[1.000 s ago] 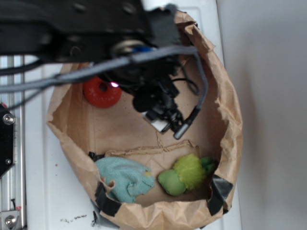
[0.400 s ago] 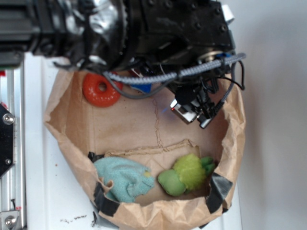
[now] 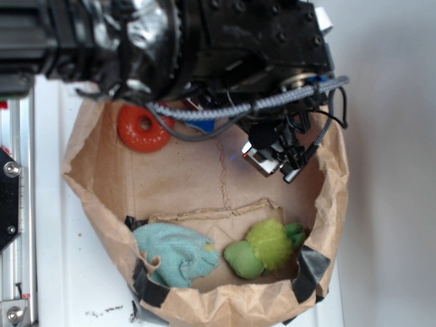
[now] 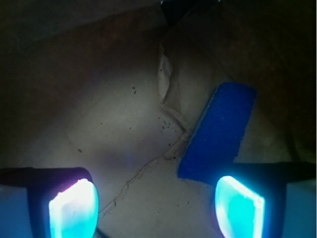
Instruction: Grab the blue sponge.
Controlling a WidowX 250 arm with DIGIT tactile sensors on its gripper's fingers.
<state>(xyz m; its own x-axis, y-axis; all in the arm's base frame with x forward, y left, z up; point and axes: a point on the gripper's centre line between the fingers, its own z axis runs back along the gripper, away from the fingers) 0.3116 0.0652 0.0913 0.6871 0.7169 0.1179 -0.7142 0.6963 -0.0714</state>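
Blue sponge (image 4: pixel 218 133), bright rectangular block

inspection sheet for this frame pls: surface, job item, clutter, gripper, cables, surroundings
Surface: brown paper bag, opened flat with crumpled walls, black tape at the near corners.
Job's things: blue sponge lies flat on the paper, ungrasped; exterior view shows only a sliver under the arm.
Clutter: orange ring, teal cloth, green plush toy.
Grippers: gripper open, sponge's near end by one pad.
Cables: braided grey cable across the arm.
Surroundings: white table, metal rail.
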